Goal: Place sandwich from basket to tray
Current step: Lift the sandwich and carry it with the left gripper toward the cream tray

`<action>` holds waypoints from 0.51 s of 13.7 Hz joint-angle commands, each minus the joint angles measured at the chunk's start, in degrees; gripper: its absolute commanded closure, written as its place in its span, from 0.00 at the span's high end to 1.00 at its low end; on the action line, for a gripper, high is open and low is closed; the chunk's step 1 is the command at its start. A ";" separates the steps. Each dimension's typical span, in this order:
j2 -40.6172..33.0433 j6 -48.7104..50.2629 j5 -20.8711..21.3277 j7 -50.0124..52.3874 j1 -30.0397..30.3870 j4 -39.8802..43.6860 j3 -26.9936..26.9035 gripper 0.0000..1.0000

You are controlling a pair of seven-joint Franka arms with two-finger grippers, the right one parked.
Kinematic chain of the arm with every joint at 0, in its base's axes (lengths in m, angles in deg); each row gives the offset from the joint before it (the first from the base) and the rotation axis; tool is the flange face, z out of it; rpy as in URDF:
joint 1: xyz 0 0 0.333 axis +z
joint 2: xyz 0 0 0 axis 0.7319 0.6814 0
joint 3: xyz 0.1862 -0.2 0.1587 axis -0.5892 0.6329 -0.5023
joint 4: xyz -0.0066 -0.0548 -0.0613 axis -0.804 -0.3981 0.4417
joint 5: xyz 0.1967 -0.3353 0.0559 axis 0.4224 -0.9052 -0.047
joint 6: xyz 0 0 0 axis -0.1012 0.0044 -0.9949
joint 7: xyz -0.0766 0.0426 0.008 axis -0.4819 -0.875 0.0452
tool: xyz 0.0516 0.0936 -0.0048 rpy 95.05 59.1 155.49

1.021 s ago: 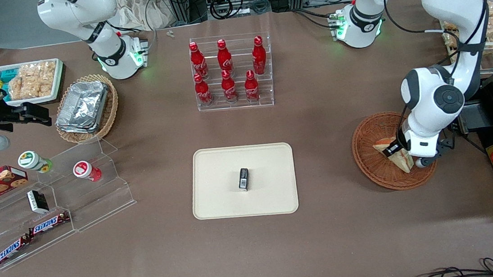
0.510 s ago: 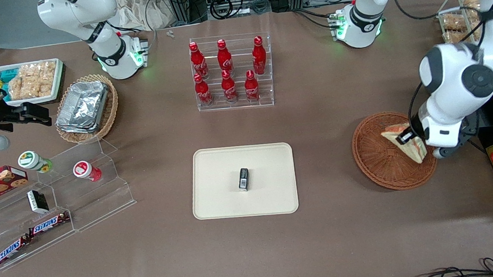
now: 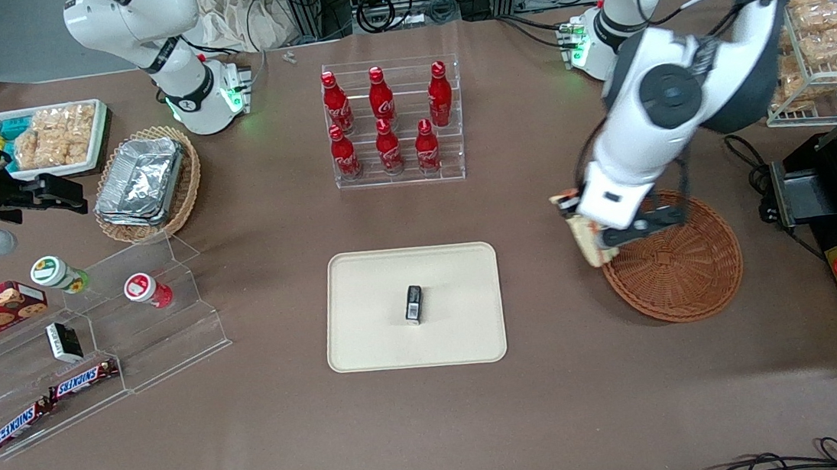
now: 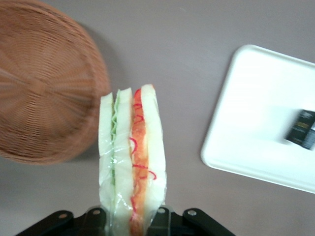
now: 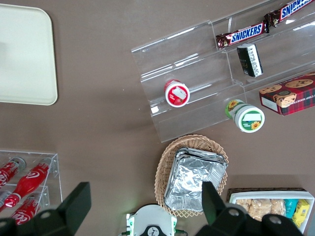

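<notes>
Brown matting covers the counter (image 3: 573, 404), which carries everything in view. At its middle, toward the edge nearest the front camera, lies the cream tray (image 3: 363, 302) with a small dark packet (image 3: 413, 303) resting on it. Toward the working arm's end sits the round reddish-brown basket (image 3: 687, 270), with nothing in it. The gripper (image 3: 594, 237) hangs above the basket's rim on the side facing the tray, clenched on the sandwich (image 3: 586, 238). In the left wrist view the black fingers (image 4: 160, 219) pinch the wrapped wedge at its wide end, and the sandwich (image 4: 132, 162) juts out from them edge-on, showing pale bread with green and red filling under clear film. It is lifted clear of the counter, over the bare strip between the basket (image 4: 42, 88) and the tray (image 4: 261, 123), touching neither. Farther from the front camera than the tray stands a clear rack of red bottles (image 3: 388, 123). Toward the parked arm's end are a paler wicker basket holding foil trays (image 3: 144, 181), a white tray of snacks (image 3: 48, 136), and a clear stepped stand (image 3: 90, 336) with small jars and Snickers bars (image 3: 51, 405).
</notes>
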 commanded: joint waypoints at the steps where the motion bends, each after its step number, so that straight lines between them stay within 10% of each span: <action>1: 10.19 0.48 -0.06 4.04 -2.09 11.47 3.50 0.00; 7: 22.42 -11.37 5.47 9.42 -7.55 15.37 3.60 0.00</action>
